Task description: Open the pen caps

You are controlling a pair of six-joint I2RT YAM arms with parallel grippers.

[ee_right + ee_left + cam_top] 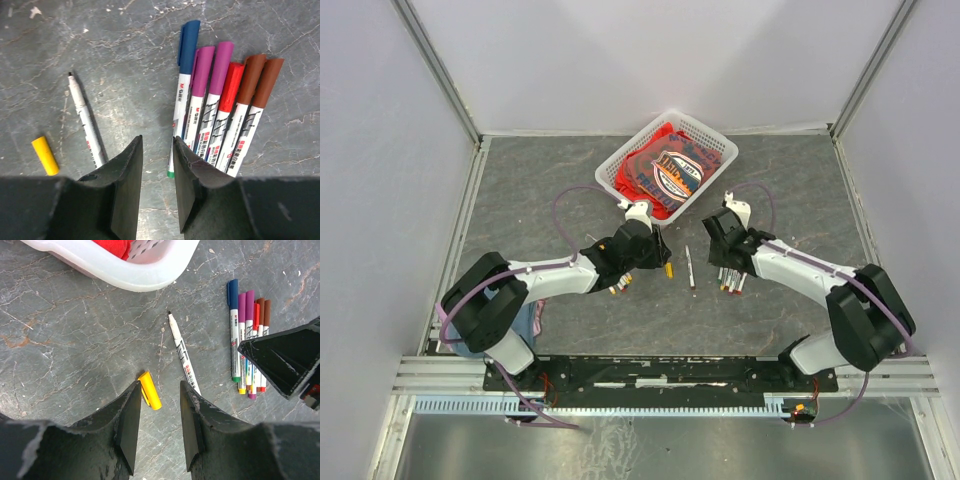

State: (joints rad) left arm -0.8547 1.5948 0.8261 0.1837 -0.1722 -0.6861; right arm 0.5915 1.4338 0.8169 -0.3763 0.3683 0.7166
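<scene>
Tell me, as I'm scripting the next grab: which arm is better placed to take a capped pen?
Right. The right gripper hangs open beside the bundle of capped pens; the left gripper sits open by the loose yellow cap and the uncapped pen.

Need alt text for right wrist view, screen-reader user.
Six capped white marker pens (caps blue, two purple, red, two brown) lie side by side on a grey stone-patterned table, ahead of the open, empty right gripper. To the left lie an uncapped white pen with a black tip and a loose yellow plastic cap.
</scene>
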